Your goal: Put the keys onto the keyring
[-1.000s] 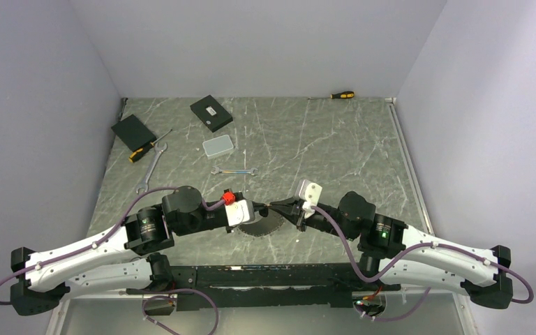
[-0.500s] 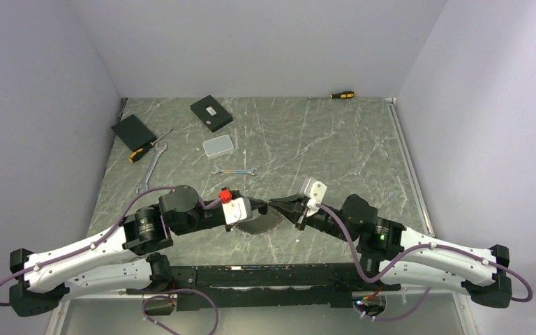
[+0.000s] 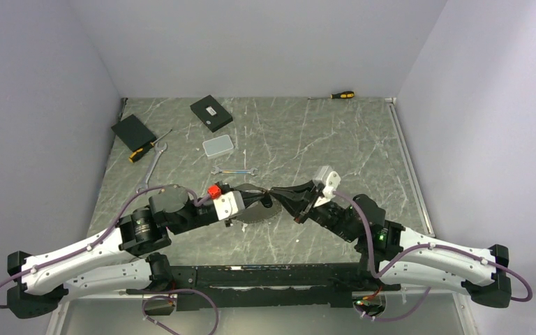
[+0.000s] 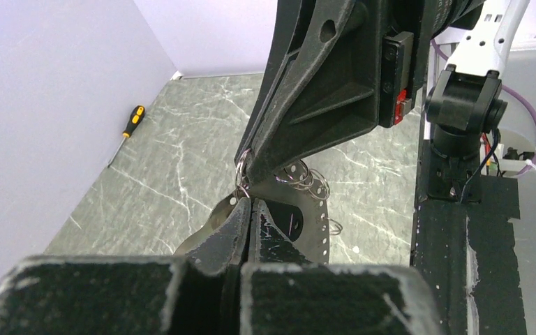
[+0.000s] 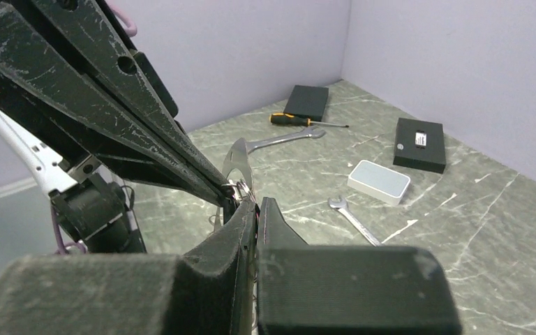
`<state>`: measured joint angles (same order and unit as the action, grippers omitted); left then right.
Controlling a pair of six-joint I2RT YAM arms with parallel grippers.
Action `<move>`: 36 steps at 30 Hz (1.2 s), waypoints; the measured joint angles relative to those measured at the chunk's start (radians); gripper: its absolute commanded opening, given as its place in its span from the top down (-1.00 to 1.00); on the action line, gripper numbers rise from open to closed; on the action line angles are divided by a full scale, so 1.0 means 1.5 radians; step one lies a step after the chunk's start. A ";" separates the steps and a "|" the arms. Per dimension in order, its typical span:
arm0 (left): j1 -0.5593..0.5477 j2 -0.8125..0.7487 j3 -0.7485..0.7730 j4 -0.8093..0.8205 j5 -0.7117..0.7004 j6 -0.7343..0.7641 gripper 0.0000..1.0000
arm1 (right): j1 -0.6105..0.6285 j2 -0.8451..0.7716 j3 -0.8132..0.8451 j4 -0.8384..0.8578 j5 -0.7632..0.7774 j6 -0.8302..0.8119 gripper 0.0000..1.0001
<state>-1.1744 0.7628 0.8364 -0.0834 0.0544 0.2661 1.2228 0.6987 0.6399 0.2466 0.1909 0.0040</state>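
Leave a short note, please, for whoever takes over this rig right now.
Left pincer: shut on the keyring, which here looks like a silvery perforated plate carrying small wire rings.
Right pincer: shut, with its tips at one small ring by the plate's edge. Whether it grips that ring is unclear.
The keys: none can be picked out in any view.
Done: keyring in hand, both pincers meeting at it.
Left: no key is seen threaded, so locate the keys and put them on.
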 measured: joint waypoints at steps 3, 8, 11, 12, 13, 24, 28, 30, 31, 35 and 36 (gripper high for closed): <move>0.000 -0.001 0.000 0.010 0.000 -0.002 1.00 | 0.000 0.002 0.000 0.013 0.011 0.023 1.00; 0.003 0.001 -0.022 0.036 -0.008 -0.021 1.00 | 0.001 0.023 0.005 0.024 0.045 0.071 1.00; 0.002 0.009 -0.034 0.042 0.001 -0.035 1.00 | 0.001 0.049 0.033 0.022 0.061 0.097 1.00; -0.001 0.014 -0.038 0.037 0.010 -0.040 1.00 | -0.001 0.060 0.048 0.027 0.067 0.106 1.00; -0.003 0.020 -0.042 0.032 0.021 -0.044 1.00 | -0.002 0.067 0.061 0.035 0.071 0.113 1.00; -0.007 0.021 -0.053 -0.018 0.049 -0.051 0.91 | -0.005 0.073 0.124 0.069 0.094 0.144 1.00; -0.007 -0.016 -0.052 -0.037 0.047 -0.049 0.66 | -0.005 0.072 0.120 0.056 0.094 0.135 1.00; -0.007 -0.038 -0.050 -0.051 0.043 -0.047 0.61 | -0.005 0.068 0.111 0.044 0.093 0.121 1.00; -0.007 -0.049 -0.046 -0.060 0.040 -0.046 0.58 | -0.005 0.064 0.105 0.035 0.092 0.114 1.00; -0.007 -0.075 -0.012 -0.086 0.035 -0.040 0.46 | -0.005 0.049 0.081 -0.008 0.070 0.081 1.00; -0.007 -0.079 -0.003 -0.089 0.035 -0.038 0.43 | -0.005 0.045 0.077 -0.020 0.062 0.072 1.00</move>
<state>-1.1843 0.6441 0.8326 -0.2165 0.1066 0.2092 1.2160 0.7658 0.7551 0.2165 0.2840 0.1127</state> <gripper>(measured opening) 0.251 0.026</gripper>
